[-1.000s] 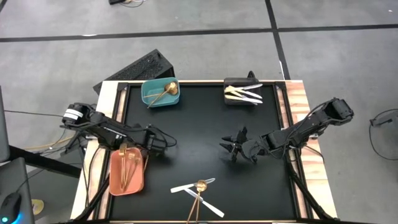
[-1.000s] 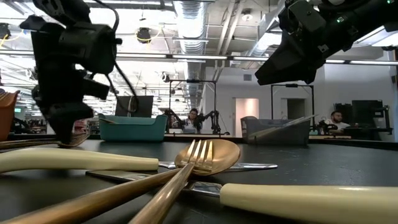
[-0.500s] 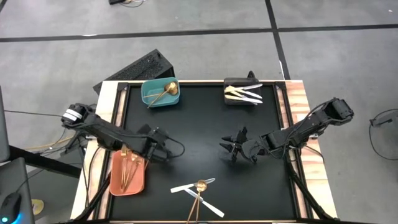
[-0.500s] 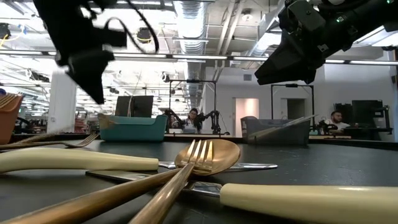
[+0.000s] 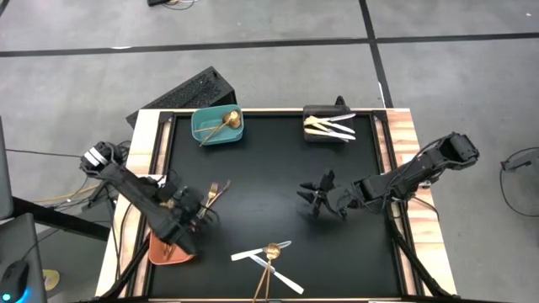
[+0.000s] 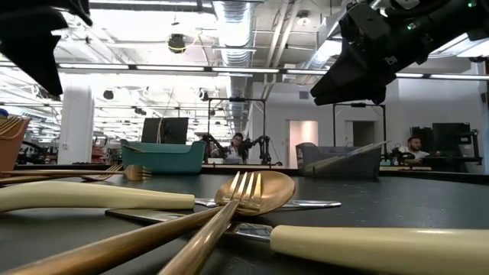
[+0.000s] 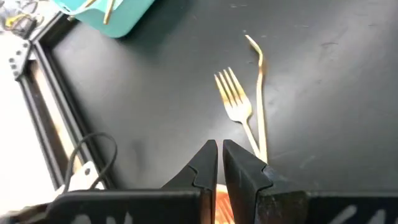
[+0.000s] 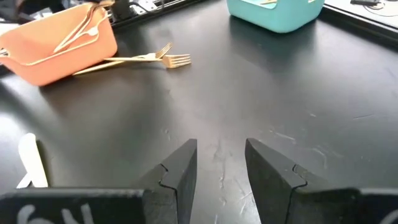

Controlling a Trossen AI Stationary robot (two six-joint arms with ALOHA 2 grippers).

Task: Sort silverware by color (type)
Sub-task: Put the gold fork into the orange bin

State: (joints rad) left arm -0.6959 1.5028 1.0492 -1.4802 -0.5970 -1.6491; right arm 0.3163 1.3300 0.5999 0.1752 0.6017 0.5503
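Two gold forks [image 7: 245, 106] lie beside my salmon bin [image 8: 59, 43].
My left gripper [image 7: 219, 155] is clenched empty above them; my right gripper [image 8: 219, 163] hovers released mid-table.

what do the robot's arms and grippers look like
Both arms are dark, jointed links with black cables looping alongside. The left arm has a pale silver part near its base end. Each gripper, left gripper and right gripper, ends in two flat, black, angular fingers with stepped outer edges.
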